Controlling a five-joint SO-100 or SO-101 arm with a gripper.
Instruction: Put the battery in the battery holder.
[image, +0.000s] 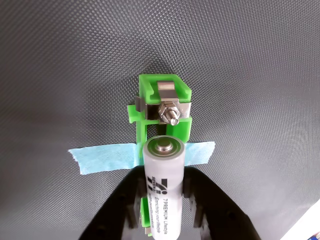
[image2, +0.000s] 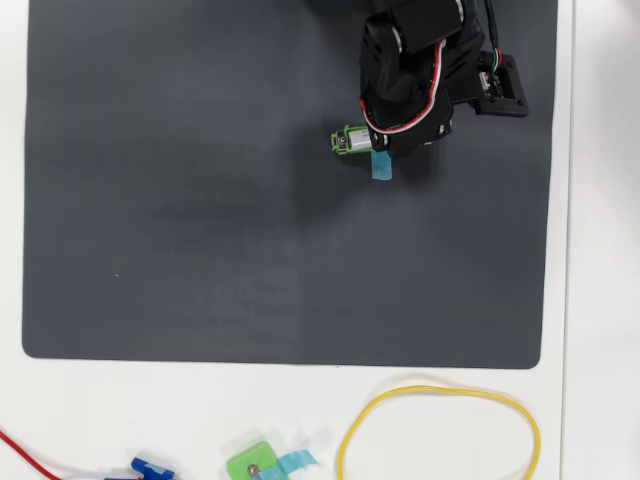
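Observation:
In the wrist view the battery (image: 163, 190), a white-silver cylinder with dark print, sits between the black fingers of my gripper (image: 164, 195), which is shut on it. Its nubbed end faces the far end of the bright-green battery holder (image: 162, 102), where a metal contact and nut show. The battery lies lengthwise over the holder's channel and hides its near part. A light-blue tape strip (image: 102, 159) crosses the holder. In the overhead view the arm (image2: 410, 70) covers most of the holder (image2: 347, 140); part of the battery shows there.
The holder lies on a dark grey mat (image2: 200, 200) over a white table. Off the mat's near edge in the overhead view lie a yellow cable loop (image2: 440, 388), a small squarish green piece with blue tape (image2: 250, 464), a blue part (image2: 150, 467) and a red wire (image2: 20, 447).

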